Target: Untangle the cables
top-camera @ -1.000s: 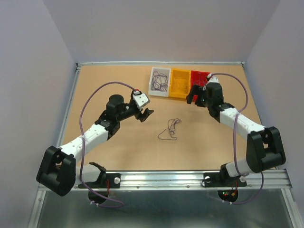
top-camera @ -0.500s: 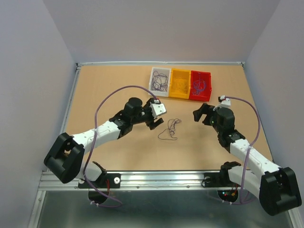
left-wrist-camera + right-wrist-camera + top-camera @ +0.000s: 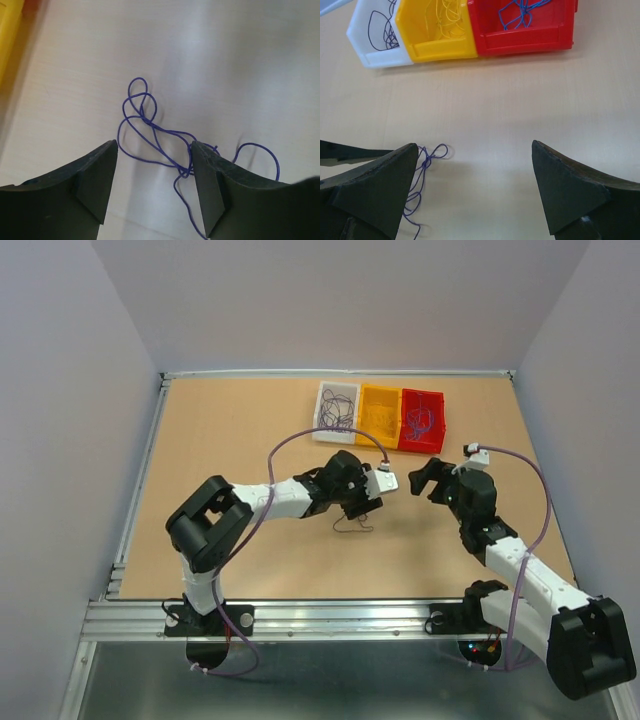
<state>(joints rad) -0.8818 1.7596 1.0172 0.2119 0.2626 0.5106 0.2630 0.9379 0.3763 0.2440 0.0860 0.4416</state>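
Observation:
A thin, curly dark purple-blue cable (image 3: 150,130) lies loose on the table, partly looped on itself. In the top view it (image 3: 352,527) shows just below the left gripper. My left gripper (image 3: 155,185) is open right over it, one finger on each side of the strands, holding nothing. My right gripper (image 3: 472,187) is open and empty to the right of the cable (image 3: 422,165), which shows beside its left finger. In the top view the left gripper (image 3: 366,502) and the right gripper (image 3: 428,478) stand close together.
Three small bins stand side by side at the back: a white one (image 3: 334,428) with dark wires, a yellow one (image 3: 376,440) with yellow wires, a red one (image 3: 420,445) with blue wires. They also show in the right wrist view (image 3: 520,42). Metal rails edge the table.
The left arm has swung right and forward, bringing its gripper over the cable. The right arm pulled back from the red bin toward the middle, then held still.

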